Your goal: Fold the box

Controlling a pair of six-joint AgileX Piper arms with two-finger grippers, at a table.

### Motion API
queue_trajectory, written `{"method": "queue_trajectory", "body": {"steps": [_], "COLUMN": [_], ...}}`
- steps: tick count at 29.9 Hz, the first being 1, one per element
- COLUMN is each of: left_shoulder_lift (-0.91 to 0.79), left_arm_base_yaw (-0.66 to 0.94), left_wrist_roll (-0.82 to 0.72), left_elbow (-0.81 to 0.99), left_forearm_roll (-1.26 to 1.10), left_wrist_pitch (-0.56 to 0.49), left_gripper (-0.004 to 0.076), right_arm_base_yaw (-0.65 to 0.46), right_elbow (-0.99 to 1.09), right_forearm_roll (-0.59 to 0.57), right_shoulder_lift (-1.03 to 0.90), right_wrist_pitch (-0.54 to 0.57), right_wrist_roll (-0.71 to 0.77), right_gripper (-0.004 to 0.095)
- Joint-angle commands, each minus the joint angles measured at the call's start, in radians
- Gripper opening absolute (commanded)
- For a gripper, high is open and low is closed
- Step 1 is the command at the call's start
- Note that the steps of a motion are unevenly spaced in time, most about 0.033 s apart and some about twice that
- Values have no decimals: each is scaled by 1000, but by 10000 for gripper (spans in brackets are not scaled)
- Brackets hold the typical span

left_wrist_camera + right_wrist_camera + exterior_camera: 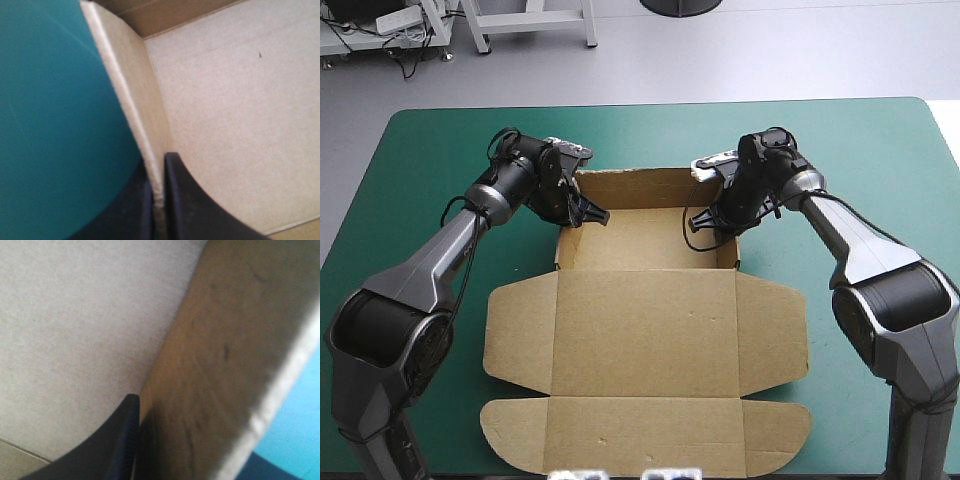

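Note:
The brown box (pixel 650 330) lies mid-table, its far part raised into an open tray (pixel 645 240) and its lid flat toward the near edge with side flaps spread. My left gripper (pixel 582 212) sits at the tray's left wall. In the left wrist view the wall (pixel 132 100) runs between the two black fingers, and my left gripper (pixel 159 200) is shut on it. My right gripper (pixel 705 218) sits at the tray's right wall. In the right wrist view that wall (pixel 225 365) stands between the fingers of my right gripper (pixel 195 432), one finger inside the tray and one outside.
The teal-green cover (pixel 440 150) shows bare on both sides of the box and beyond the tray's back wall (pixel 635 186). The lid's front flap (pixel 645 432) reaches close to the table's near edge.

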Motion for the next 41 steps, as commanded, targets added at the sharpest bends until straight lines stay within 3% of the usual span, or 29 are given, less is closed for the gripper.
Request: {"method": "queue_trajectory", "body": {"steps": [1, 4, 9, 11, 13, 29, 41], "left_shoulder_lift": [-6, -7, -7, -9, -11, -132, -403], "left_arm_base_yaw": [-10, -10, -5, -5, -5, -5, -5], "left_wrist_roll": [20, 20, 20, 20, 12, 11, 11], "left_elbow": [-3, -3, -13, -20, -32, -253, -298], "left_forearm_roll": [16, 16, 12, 21, 42, 54, 208], "left_wrist_pitch": [60, 77, 113, 122, 127, 182, 182], "left_gripper": [-5, 55, 310, 410, 454, 459, 459], "right_arm_base_yaw": [-14, -14, -14, -14, -14, -14, -14], "right_elbow": [-12, -12, -18, -22, -26, -161, -182], "right_forearm_roll": [-45, -52, -21, -31, -43, -27, 49], "right_shoulder_lift": [-59, -59, -65, -70, -78, -274, -443], "right_wrist_pitch": [65, 65, 65, 65, 65, 65, 65], "right_wrist_roll": [-8, -8, -6, -4, -4, -5, -57], "right_gripper": [13, 138, 566, 699, 765, 770, 770]}}
